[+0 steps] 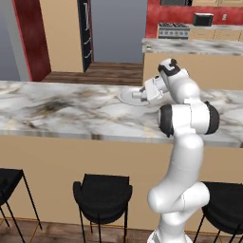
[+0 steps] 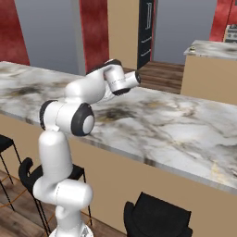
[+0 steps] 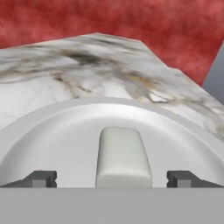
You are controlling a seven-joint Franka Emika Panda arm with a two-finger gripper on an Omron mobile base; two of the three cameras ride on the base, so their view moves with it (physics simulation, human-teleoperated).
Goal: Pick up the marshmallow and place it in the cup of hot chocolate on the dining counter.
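Marble counter (image 1: 71,111), white-grey w/ dark veins, tan sides, running across left base view; black stools (image 1: 102,194) below front edge. Further right on counter top: shallow white plate (image 1: 126,96), w/ gripper (image 1: 139,94) low over its right part, arm bent forward over counter. Right of that, second marble counter (image 1: 190,46) behind, red wall w/ stove beyond.

Right base view, left to right: arm elbow over near counter edge, hand reaching out across top, then bare marble (image 2: 176,129) stretching right.

Hand view, left to right: left fingertip (image 3: 41,178), pale off-white marshmallow (image 3: 123,157), right fingertip (image 3: 183,178). Gripper (image 3: 113,178) spread wide, tips well clear of marshmallow on both sides, not touching it. Marshmallow a rounded block lying on plate (image 3: 57,135) centre, between the tips. Counter (image 3: 65,70) marble past plate rim, red wall behind
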